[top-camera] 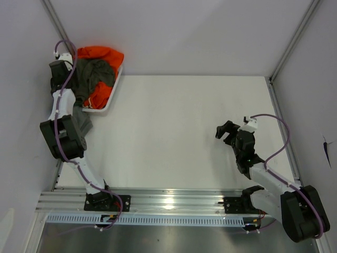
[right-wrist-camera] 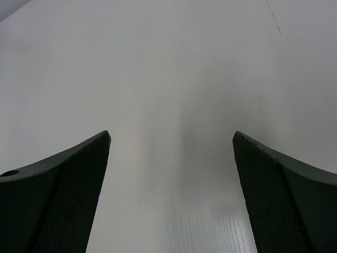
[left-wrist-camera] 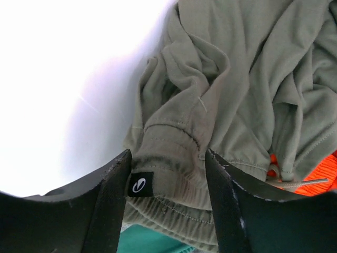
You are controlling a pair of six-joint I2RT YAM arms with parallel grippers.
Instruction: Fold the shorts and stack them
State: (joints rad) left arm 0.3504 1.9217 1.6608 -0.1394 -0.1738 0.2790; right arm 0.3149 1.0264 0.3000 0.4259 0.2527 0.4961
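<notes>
My left pincer astride bunched waistband of olive shorts, cloth filling gap; cannot tell if pinching. Black tag, white round logo, touching left finger. Shorts heaped in far-left tray. Right pincer spread wide, near right.

I see the olive shorts crumpled in a heap at the far-left corner, lying on an orange garment in a white tray. Up close, their stitched hem carries a small black label, with teal cloth beneath. Grey shorts spill over the tray's near edge onto the surface.
</notes>
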